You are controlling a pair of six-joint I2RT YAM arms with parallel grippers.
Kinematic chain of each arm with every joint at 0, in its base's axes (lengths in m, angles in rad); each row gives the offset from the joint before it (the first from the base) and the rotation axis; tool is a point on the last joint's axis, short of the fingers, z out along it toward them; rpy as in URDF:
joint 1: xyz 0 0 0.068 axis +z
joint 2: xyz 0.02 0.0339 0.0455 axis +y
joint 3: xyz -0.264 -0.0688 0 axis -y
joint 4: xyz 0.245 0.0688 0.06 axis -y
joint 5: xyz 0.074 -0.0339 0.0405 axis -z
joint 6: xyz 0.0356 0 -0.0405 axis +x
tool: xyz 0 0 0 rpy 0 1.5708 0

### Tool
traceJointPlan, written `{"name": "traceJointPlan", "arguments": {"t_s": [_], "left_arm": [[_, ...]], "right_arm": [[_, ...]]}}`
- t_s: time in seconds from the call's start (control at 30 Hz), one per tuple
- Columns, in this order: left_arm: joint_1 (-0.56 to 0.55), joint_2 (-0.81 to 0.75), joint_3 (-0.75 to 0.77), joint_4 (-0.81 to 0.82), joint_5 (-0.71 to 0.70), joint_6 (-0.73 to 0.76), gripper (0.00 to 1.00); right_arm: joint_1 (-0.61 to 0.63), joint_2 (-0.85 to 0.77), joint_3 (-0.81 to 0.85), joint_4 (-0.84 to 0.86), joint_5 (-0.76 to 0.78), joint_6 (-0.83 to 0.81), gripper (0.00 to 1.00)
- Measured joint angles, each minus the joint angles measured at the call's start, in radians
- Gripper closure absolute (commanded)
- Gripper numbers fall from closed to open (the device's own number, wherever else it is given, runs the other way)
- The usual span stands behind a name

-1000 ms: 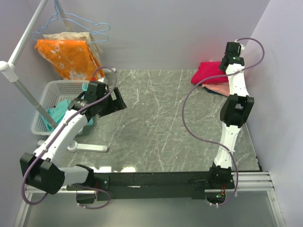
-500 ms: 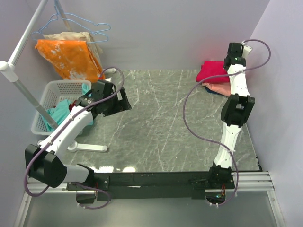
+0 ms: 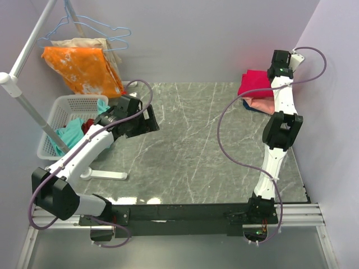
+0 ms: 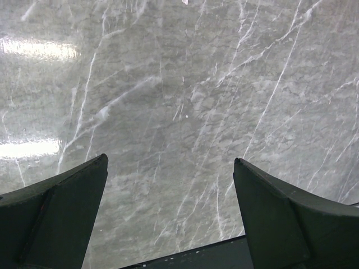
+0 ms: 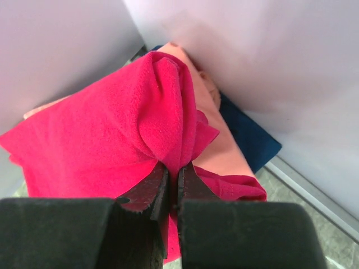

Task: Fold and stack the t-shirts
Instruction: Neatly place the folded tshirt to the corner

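Pinching a soft, bunched ridge of the crimson t-shirt [image 5: 112,123], the right jaws were clenched; well apart from it, the left jaws gaped above the veined grey counter [image 4: 185,101].

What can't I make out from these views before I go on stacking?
- Top view: the right gripper, shut on the red t-shirt, is hidden by its own wrist.
- Right wrist view: the dark blue t-shirt is mostly buried under the pink t-shirt.
- Top view: the basket contents are partly hidden by the left arm.

One red tee [image 5: 112,129], one pink tee [image 5: 221,147], one blue tee [image 5: 253,140], one white basket [image 3: 50,131], one orange cloth [image 3: 81,67]
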Motion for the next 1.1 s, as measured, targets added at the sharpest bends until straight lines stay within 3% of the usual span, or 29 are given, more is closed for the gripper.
{"name": "traceJointPlan", "arguments": {"t_s": [0.6, 0.9, 1.1], "left_arm": [[-0.035, 0.029, 0.020, -0.004, -0.047, -0.019, 0.01], [-0.048, 0.053, 0.042, -0.007, -0.056, -0.022, 0.01], [-0.061, 0.065, 0.045, -0.008, -0.066, -0.025, 0.00]], "right_arm": [[-0.011, -0.008, -0.032, 0.008, 0.158, 0.090, 1.00], [-0.014, -0.021, -0.033, 0.140, -0.004, 0.016, 1.00], [-0.010, -0.023, -0.024, 0.198, -0.032, -0.013, 1.00]]}}
